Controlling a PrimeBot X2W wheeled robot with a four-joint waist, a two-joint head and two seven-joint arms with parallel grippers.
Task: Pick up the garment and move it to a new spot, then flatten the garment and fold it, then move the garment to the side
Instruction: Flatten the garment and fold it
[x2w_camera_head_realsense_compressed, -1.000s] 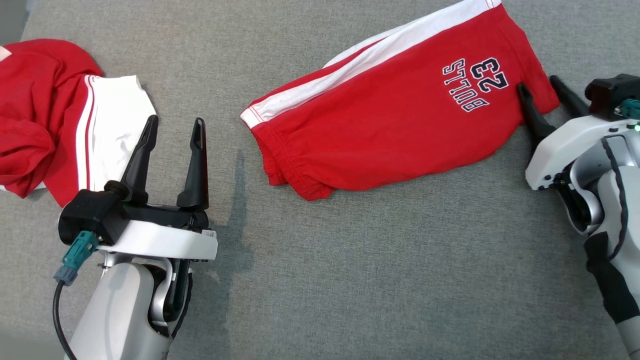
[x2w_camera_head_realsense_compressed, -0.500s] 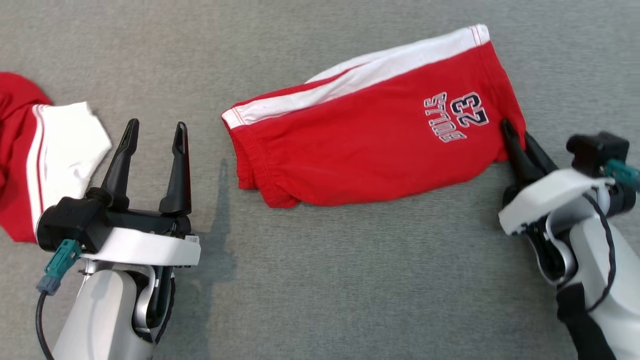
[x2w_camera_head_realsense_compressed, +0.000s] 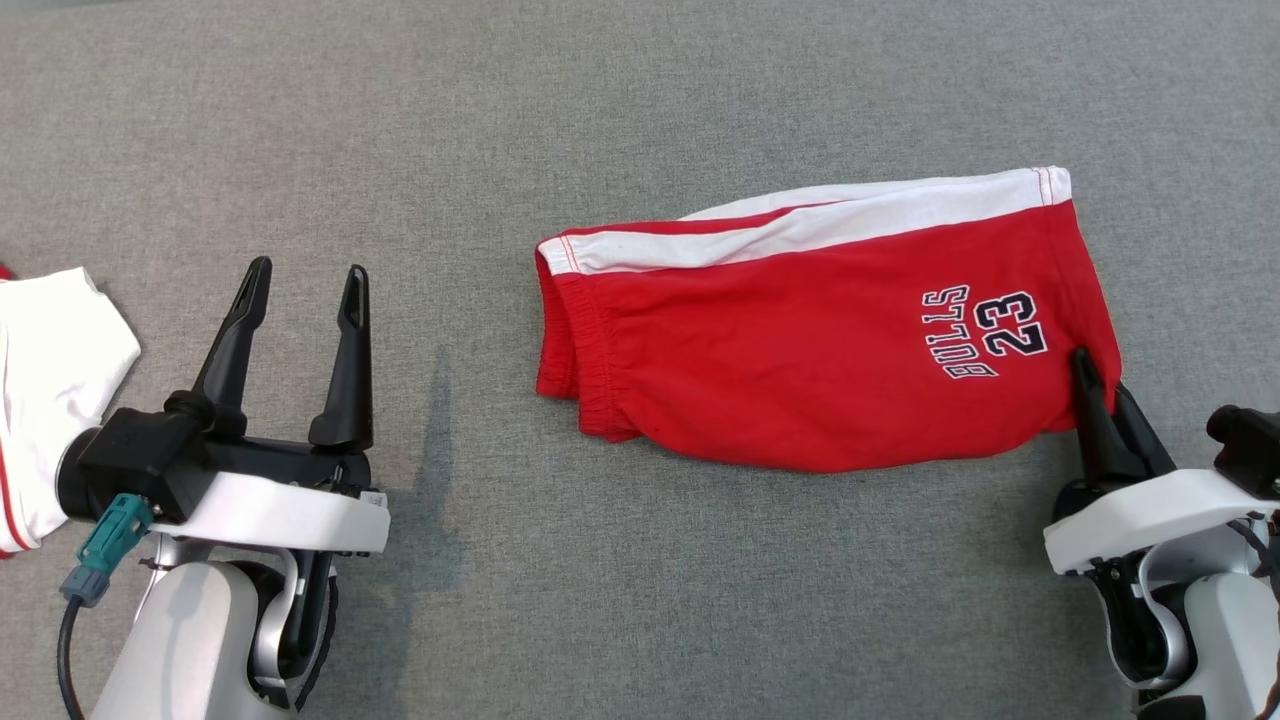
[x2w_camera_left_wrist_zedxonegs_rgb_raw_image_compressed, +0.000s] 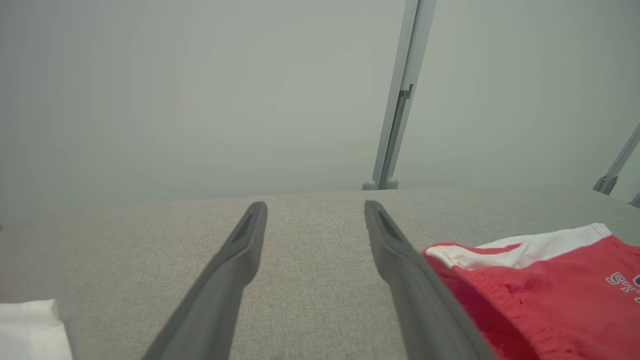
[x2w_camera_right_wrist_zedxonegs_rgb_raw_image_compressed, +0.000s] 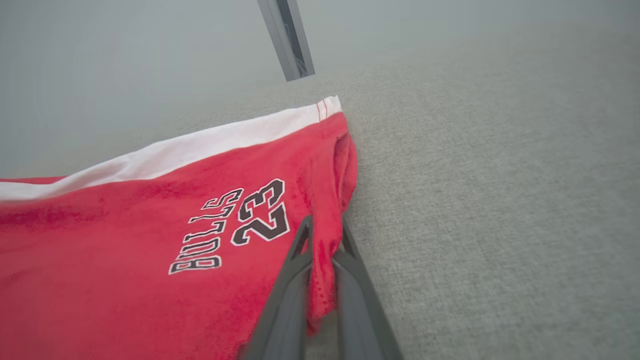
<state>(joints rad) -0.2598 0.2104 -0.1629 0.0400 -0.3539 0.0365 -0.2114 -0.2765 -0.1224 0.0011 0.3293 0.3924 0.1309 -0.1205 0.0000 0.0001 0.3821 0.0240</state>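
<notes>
The garment (x2w_camera_head_realsense_compressed: 800, 370) is a pair of red shorts with a white side stripe and a "BULLS 23" print, lying folded on the grey cloth surface (x2w_camera_head_realsense_compressed: 640, 120). My right gripper (x2w_camera_head_realsense_compressed: 1097, 385) is shut on the garment's lower right corner; in the right wrist view the red fabric (x2w_camera_right_wrist_zedxonegs_rgb_raw_image_compressed: 150, 225) is pinched between the fingers of that gripper (x2w_camera_right_wrist_zedxonegs_rgb_raw_image_compressed: 322, 235). My left gripper (x2w_camera_head_realsense_compressed: 305, 285) stands open at the lower left, well to the left of the garment, with nothing between its fingers. The left wrist view shows the same gripper (x2w_camera_left_wrist_zedxonegs_rgb_raw_image_compressed: 315, 210) open, the garment's waistband end (x2w_camera_left_wrist_zedxonegs_rgb_raw_image_compressed: 540, 285) to its right.
Another red and white garment (x2w_camera_head_realsense_compressed: 50, 390) lies at the far left edge, beside my left arm; its white corner (x2w_camera_left_wrist_zedxonegs_rgb_raw_image_compressed: 27, 330) appears in the left wrist view. A metal post (x2w_camera_left_wrist_zedxonegs_rgb_raw_image_compressed: 397, 95) rises behind the surface's far edge.
My right gripper has shut on the garment's corner and dragged the garment toward me and rightward. The head camera has shifted too. My left gripper stays open.
</notes>
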